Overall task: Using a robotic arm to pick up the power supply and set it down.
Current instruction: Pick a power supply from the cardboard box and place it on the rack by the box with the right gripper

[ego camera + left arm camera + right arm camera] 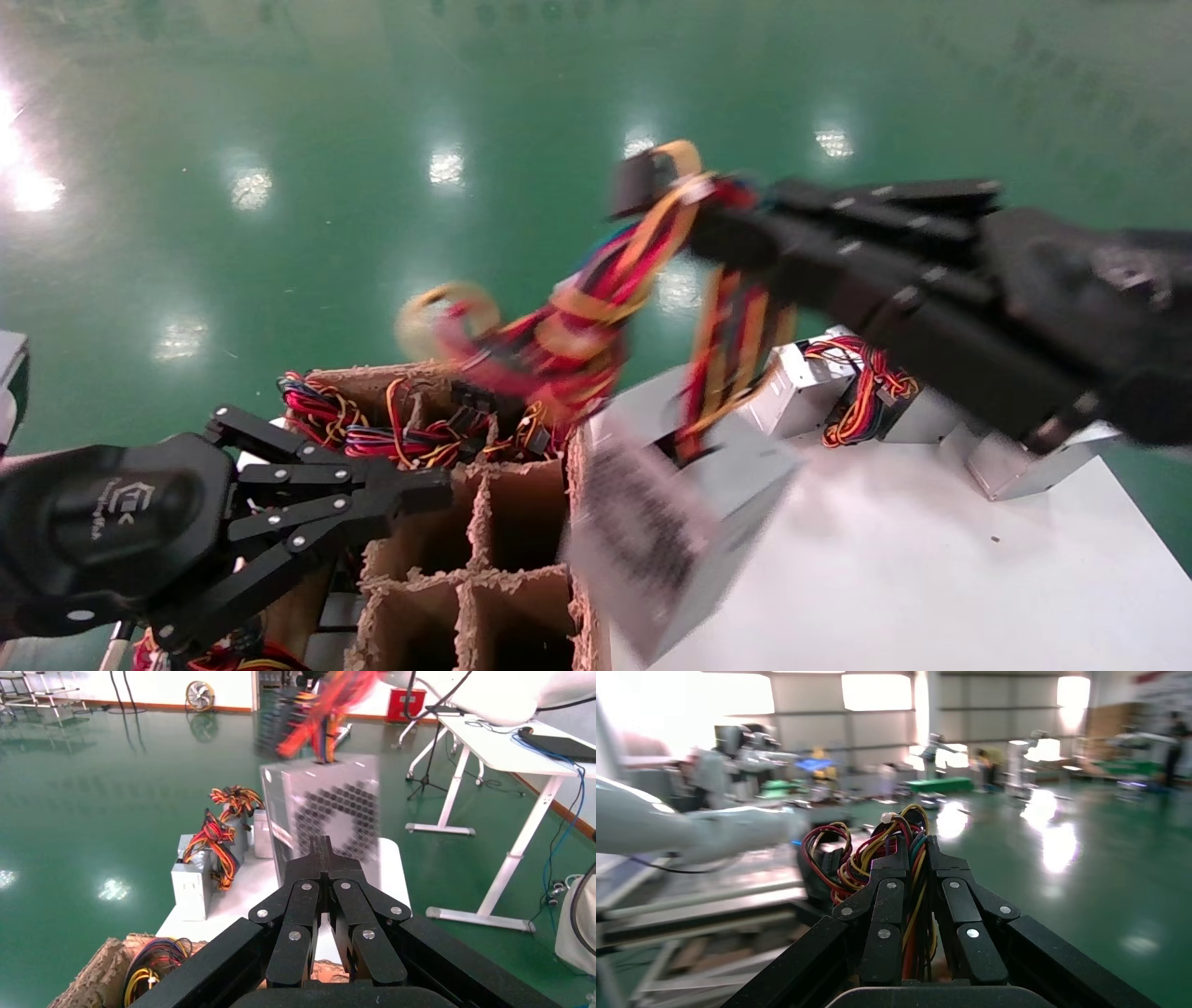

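My right gripper reaches in from the right, high over the table's left end, shut on a red, yellow, orange and black wire bundle. The wires run between its fingers in the right wrist view. Below them hangs the power supply, a silver box with a perforated vent face, tilted and blurred. It hangs above the table's left end, beside the cardboard box. My left gripper sits low at the left, shut and empty, pointing at the hanging power supply.
A cardboard box with divider cells stands left of the white table, with wired units in its far cells. Other power supplies line the table's far edge. Green floor lies all around.
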Controlling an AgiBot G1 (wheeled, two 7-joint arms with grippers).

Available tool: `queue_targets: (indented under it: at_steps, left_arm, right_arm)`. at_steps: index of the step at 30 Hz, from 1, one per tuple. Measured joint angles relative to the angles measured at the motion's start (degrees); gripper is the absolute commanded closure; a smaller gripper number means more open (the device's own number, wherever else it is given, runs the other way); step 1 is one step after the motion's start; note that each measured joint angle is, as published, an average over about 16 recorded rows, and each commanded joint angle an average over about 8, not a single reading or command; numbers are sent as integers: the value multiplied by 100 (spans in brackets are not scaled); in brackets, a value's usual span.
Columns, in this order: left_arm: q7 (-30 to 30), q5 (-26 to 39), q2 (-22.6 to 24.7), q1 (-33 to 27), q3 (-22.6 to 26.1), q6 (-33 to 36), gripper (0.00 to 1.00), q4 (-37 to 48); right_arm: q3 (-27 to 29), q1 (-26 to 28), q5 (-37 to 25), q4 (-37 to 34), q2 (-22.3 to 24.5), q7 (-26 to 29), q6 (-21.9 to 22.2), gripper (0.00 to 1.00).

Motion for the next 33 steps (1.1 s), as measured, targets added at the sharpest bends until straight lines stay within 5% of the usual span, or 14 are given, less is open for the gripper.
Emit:
queue_targets:
  at_steps: [18, 33]
  left_arm:
    - [0, 0, 0, 0, 0, 0, 100, 0]
    - [0, 0, 0, 0, 0, 0, 100, 0]
  right_arm:
    - [669, -1855, 396, -1258, 1786, -542, 1454, 100]
    - [1005, -3377, 1098, -1877, 1911, -1018, 2564, 100]
